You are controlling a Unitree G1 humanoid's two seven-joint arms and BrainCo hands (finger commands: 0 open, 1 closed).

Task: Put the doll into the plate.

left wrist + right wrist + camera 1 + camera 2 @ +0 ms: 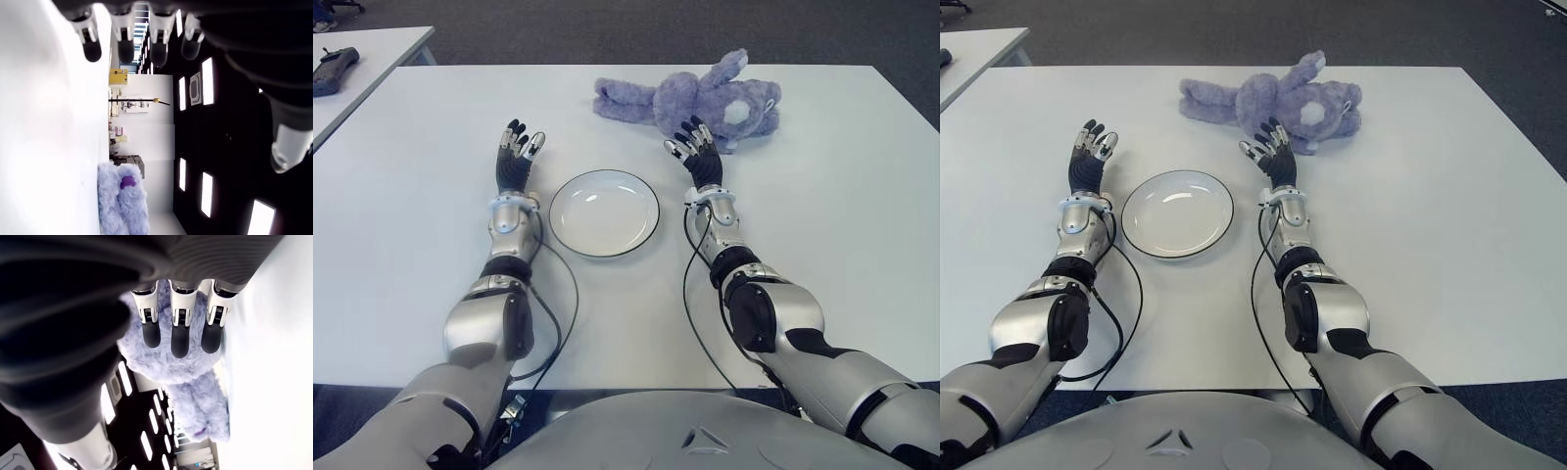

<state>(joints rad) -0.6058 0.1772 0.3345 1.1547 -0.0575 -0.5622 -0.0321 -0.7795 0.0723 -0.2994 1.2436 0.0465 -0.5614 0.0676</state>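
Doll (690, 100) just beyond right robot hand (698, 155)

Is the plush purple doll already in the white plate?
No, the plush purple doll lies on the white table beyond the empty white plate.

The doll (690, 100) is seen in lavender plush with a white patch on its head. The plate (604, 212) is white, edged by a thin dark rim, and the bench (411, 176) is plain white. Pale fingers with black tips are shown on each robot hand.
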